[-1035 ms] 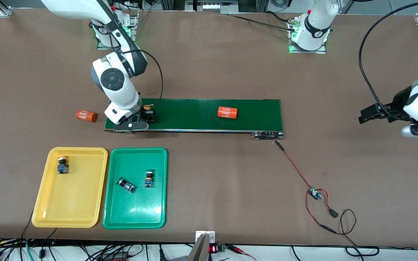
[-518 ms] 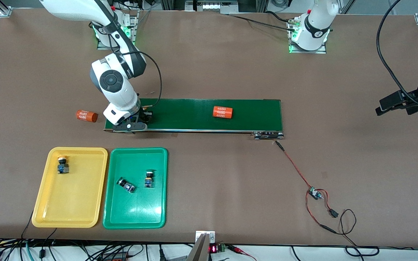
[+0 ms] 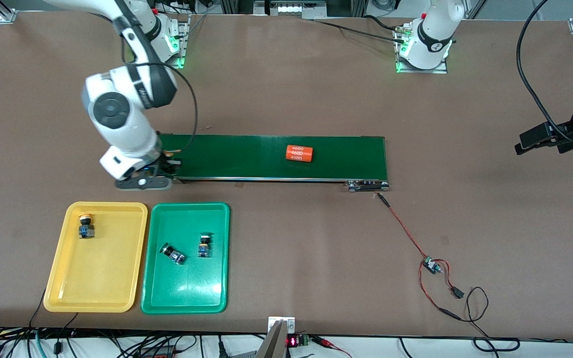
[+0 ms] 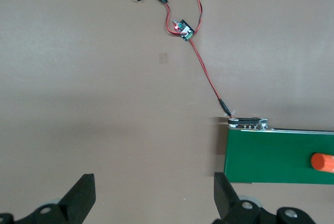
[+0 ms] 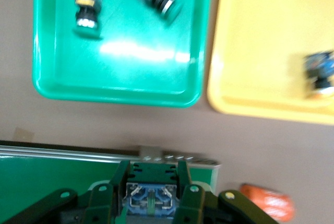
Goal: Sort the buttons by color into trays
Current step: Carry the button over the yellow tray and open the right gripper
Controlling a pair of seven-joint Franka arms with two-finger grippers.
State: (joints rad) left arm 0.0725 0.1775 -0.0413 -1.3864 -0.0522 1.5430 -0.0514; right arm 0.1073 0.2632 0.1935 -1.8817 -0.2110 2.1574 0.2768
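The right claw (image 5: 150, 203) is clamped on a push-button switch (image 5: 151, 199) by its dark body and hangs over the conveyor belt's (image 3: 266, 156) end nearest the right arm. Judging by that, the step in hand is carrying the last button to a tray.

Below the claw, nearer the front camera, lie the yellow tray (image 3: 62, 293), holding one yellow-capped button (image 3: 86, 226), and beside it the green tray (image 3: 187, 298), holding two green-capped buttons (image 3: 204, 245).

The next move calls for a swing over the yellow tray and a low release, if the held cap is yellow. That colour cannot be told in either view.

The right wrist view alone shows the switch's terminals between the fingers and an orange cylinder (image 5: 266, 206) on the tabletop beside the claw. The front and left wrist views show a "4680" cylinder (image 3: 299, 153) on the belt.

The left claw (image 4: 151, 203) waits wide open and empty near the belt's other end.
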